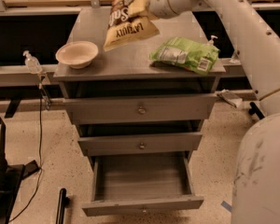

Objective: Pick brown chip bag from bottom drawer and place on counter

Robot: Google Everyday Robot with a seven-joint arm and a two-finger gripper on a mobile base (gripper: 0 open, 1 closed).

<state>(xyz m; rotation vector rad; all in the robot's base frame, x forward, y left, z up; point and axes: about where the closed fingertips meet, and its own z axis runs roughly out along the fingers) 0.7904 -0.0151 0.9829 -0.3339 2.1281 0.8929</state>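
Observation:
The brown chip bag (128, 15), dark brown with a cream-yellow end and white lettering, hangs above the middle back of the grey counter (126, 62). My gripper (140, 3) is opening at the bag's upper part, with the bag still clear of the surface. The white arm reaches in from the right. The bottom drawer (142, 183) is pulled open and shows nothing inside.
A cream bowl (77, 54) sits on the counter's left front. A green chip bag (184, 55) lies on the right side. The middle drawer is partly open. A small bottle (31, 62) stands on the ledge to the left.

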